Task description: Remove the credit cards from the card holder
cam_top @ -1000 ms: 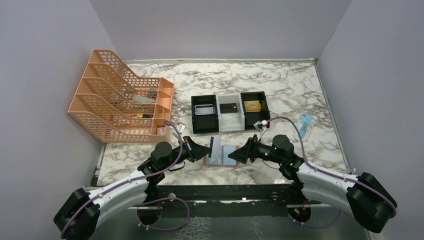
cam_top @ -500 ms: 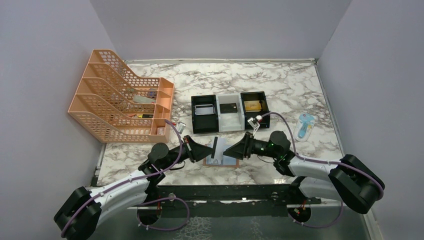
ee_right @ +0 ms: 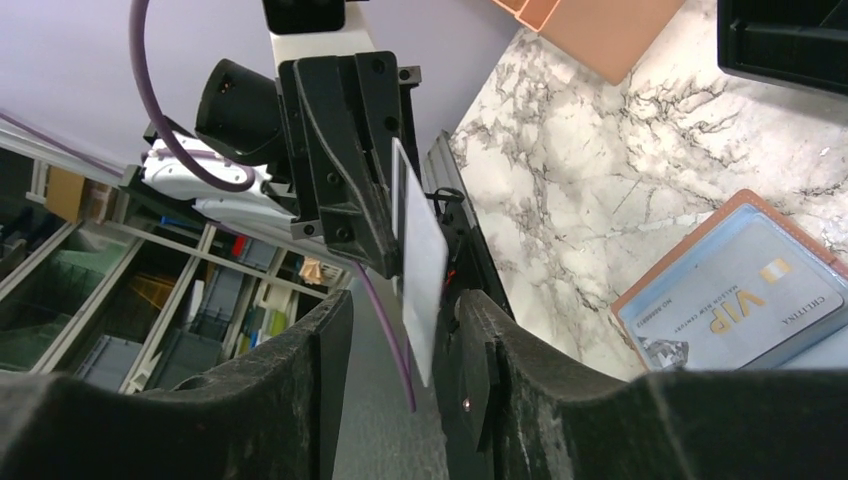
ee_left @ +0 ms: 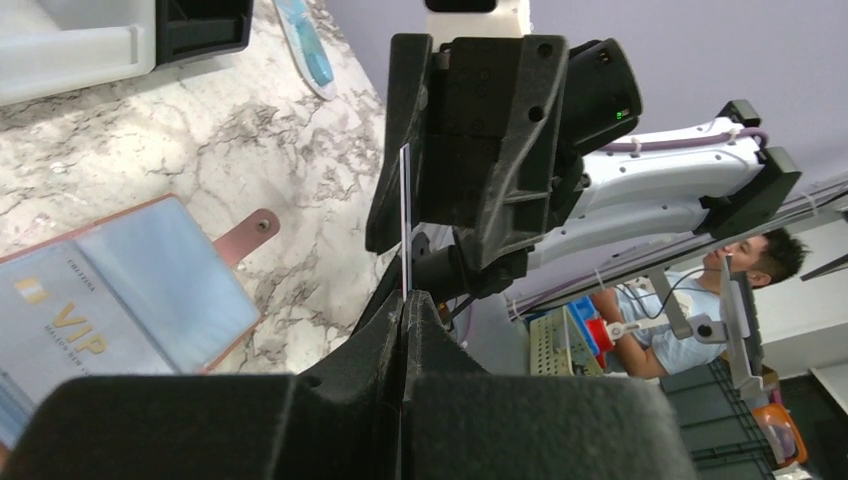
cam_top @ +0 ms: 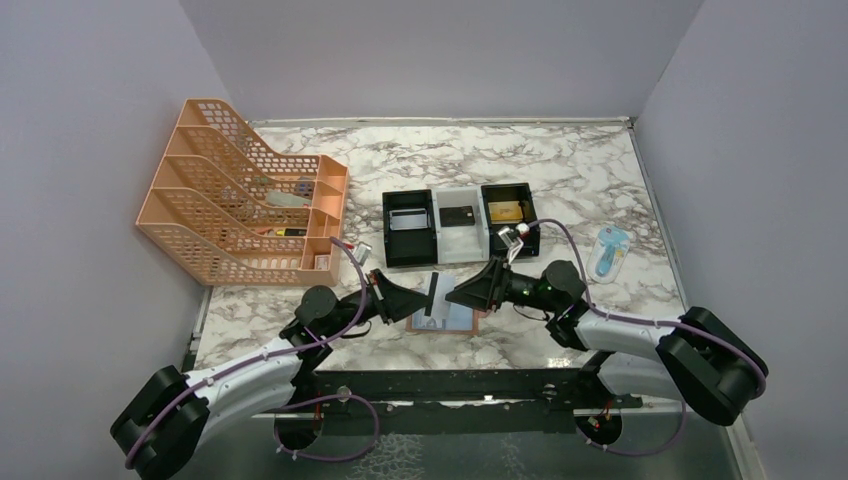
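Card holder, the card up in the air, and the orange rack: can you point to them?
card holder (cam_top: 455,320): top view, its open blue inside.
credit card (ee_right: 421,250): right wrist view, middle of its pale face.
orange rack (cam_top: 220,250): top view, its mesh side wall.

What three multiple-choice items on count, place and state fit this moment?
1. Compartments in the black-and-white plastic tray: A two; B three; C five.
2. The open tan leather card holder lies: A on the marble table between the arms; B in that tray; C under it.
3. The left jaws are: A wide open; B shut on a thin pale card held on edge; C shut on the holder.
Answers: B, two black bins flank a white one; A, it lies flat on the marble; B, the card stands pinched between them.
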Controlling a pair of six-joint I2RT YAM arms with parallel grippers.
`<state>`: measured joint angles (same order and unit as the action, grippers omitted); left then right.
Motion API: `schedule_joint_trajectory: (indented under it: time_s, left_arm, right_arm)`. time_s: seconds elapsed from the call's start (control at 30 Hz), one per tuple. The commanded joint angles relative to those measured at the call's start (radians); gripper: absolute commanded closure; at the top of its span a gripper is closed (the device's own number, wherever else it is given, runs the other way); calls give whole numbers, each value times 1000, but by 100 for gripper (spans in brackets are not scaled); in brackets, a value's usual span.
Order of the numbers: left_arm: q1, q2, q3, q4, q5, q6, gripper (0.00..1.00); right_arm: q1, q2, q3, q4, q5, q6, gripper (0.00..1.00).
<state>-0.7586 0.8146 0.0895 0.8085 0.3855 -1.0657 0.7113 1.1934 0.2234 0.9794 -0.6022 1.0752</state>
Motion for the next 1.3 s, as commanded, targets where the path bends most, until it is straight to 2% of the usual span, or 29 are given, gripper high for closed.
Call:
schedule_joint_trajectory:
  time_s: [0.0, 0.17, 0.57, 0.77, 0.83, 0.87, 0.9, 1.03, 1.23, 1.27]
  left_arm:
    - [4, 16, -26, 176, 24, -47, 100]
    - [3, 22, -34, 222, 23, -57, 100]
    - [4, 53, -29, 251, 27, -63, 100]
    - [4, 52, -29, 256, 27, -68, 100]
    - [4, 46, -35, 256, 23, -70, 100]
    - [3, 41, -39, 256, 18, -71, 96]
    - [4, 39, -44, 255, 12, -70, 87]
    - [4, 17, -53, 187, -13, -54, 43]
    - [4, -79, -28, -50, -83, 11, 2]
    - [4, -97, -15, -111, -96, 30, 1]
  right_arm:
    - [-1, 27, 24, 45, -49, 10, 58]
    - [0, 57, 19, 124, -89, 40, 71]
    - [0, 61, 68, 126, -130, 45, 81]
    - [1, 52, 63, 127, -110, 65, 98]
    - [1, 44, 60, 126, -105, 65, 99]
    - [1, 37, 59, 122, -102, 63, 99]
    - [1, 30, 57, 109, -94, 59, 99]
    - [0, -31, 47, -6, -12, 22, 99]
    - [0, -166, 62, -298, 132, -95, 99]
    - [0, -187, 67, -366, 159, -116, 99]
